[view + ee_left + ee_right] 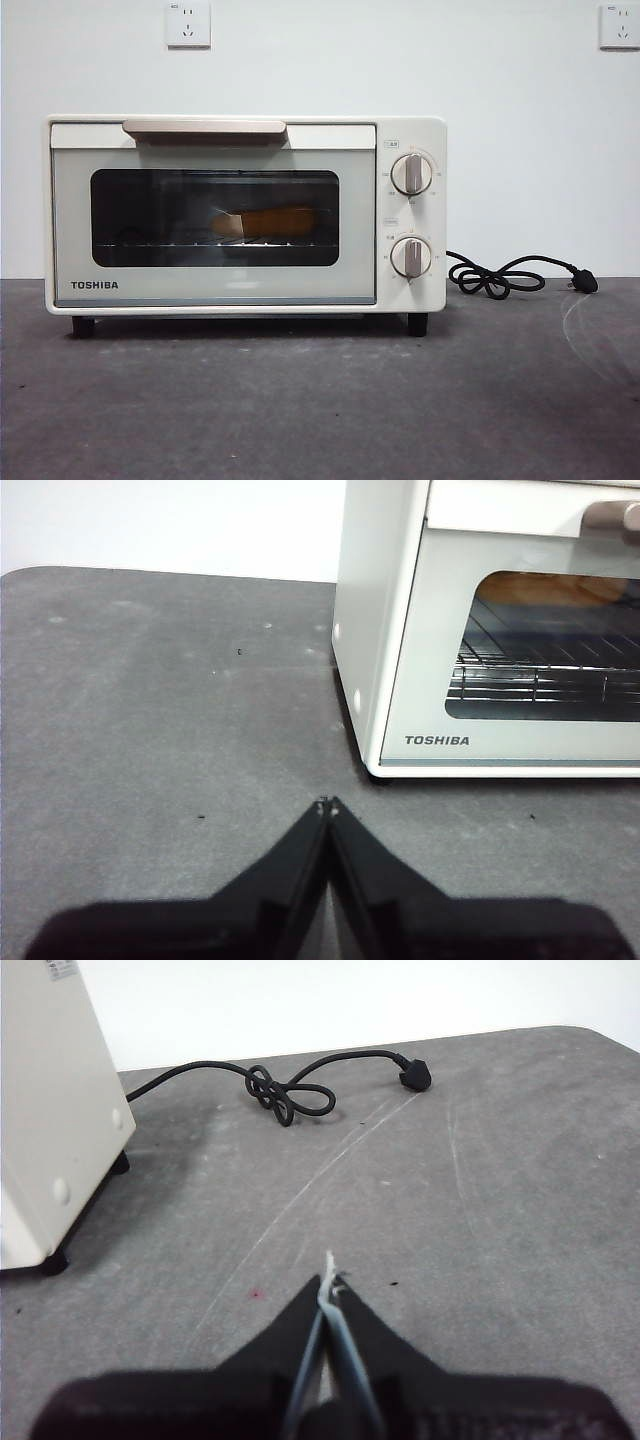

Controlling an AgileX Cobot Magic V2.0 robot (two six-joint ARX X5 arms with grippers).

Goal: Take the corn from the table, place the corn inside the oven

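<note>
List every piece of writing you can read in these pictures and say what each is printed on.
"TOSHIBA": on the lower left corner of the oven door, dark letters on cream, readable in the front and left wrist views.
Small marks around the two knobs and the little tags above them: too small to read.
Label at the top of the oven's side in the right wrist view: blurred, unreadable.
Nothing else carries text.

Front camera faces the oven (245, 215) level; wrist cameras flank it.
</note>
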